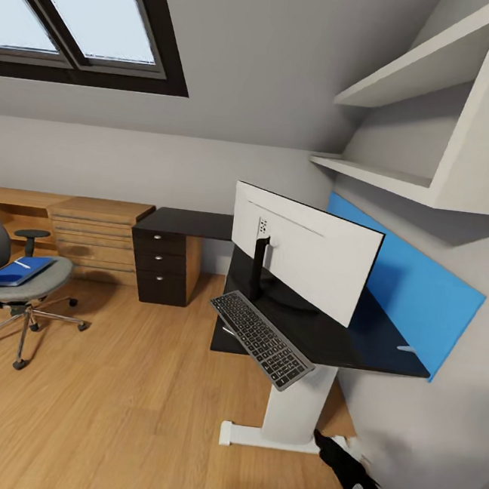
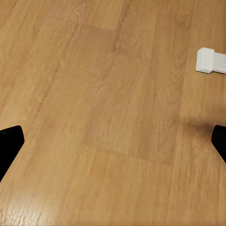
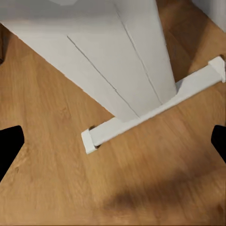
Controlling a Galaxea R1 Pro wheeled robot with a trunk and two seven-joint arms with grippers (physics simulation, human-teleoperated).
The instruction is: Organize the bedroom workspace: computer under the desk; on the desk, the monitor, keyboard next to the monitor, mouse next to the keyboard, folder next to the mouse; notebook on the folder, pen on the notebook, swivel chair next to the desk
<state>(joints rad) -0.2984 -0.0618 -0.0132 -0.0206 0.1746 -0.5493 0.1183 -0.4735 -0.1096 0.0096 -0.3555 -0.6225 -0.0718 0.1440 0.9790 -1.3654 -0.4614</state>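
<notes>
- The keyboard (image 1: 262,340) lies on the black table (image 1: 355,341), its long axis running diagonally, one end overhanging the front edge.
- The monitor (image 1: 304,251) stands upright just behind the keyboard, white back toward the camera, wide axis along the blue back panel (image 1: 414,287).
- The swivel chair (image 1: 13,279) stands well apart on the wooden floor (image 1: 127,406); the blue folder (image 1: 18,270) lies flat on its seat with a thin white pen (image 1: 23,263) on top.
- Right gripper (image 3: 113,141): fingertips spread wide apart, empty, pointing down at the table's white pedestal foot (image 3: 150,113) directly ahead.
- Left gripper (image 2: 113,141): fingertips wide apart, empty, aimed at bare floor, the foot's white end (image 2: 211,61) off to one side.
</notes>
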